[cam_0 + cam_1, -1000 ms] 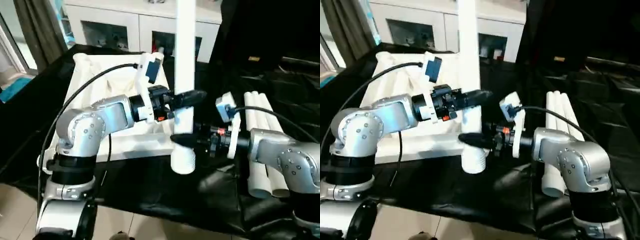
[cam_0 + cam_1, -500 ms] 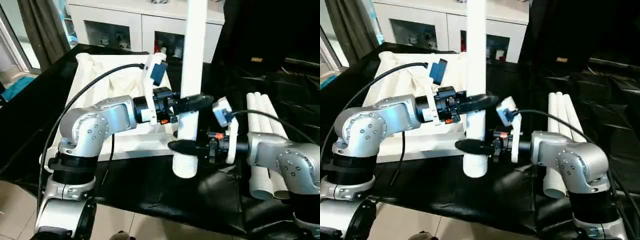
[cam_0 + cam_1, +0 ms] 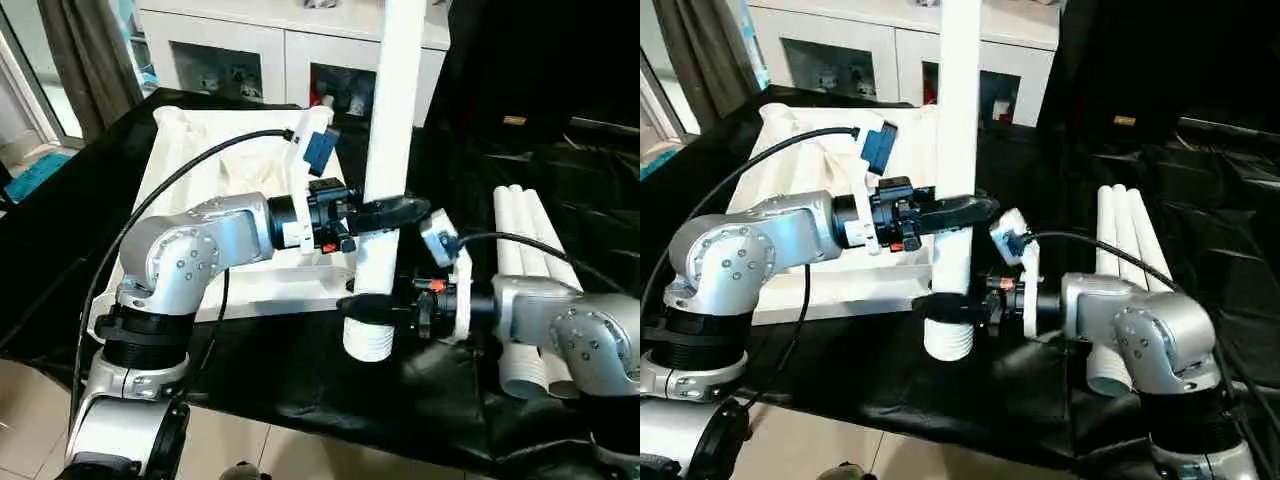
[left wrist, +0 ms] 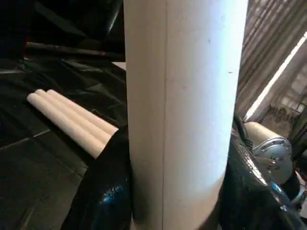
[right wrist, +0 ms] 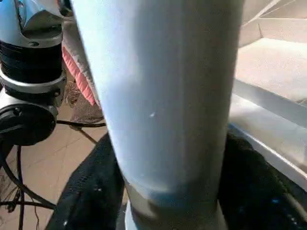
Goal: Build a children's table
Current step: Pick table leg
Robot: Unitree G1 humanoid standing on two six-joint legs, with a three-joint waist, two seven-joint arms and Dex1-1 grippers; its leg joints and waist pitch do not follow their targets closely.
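Leg [image 3: 392,150] held upright beside the tabletop [image 3: 200,190], left gripper [image 3: 385,213] fingers clamped mid-shaft, right gripper [image 3: 375,305] fingers clamped above its ribbed end; a good step keeps it vertical while steering that end squarely over a corner socket.

A white cabinet [image 3: 250,50] with glass doors stands against the far wall behind the black-draped desk [image 3: 300,370], a dark curtain [image 3: 85,60] hangs beside a bright window, and pale floor tiles [image 3: 30,410] show below.
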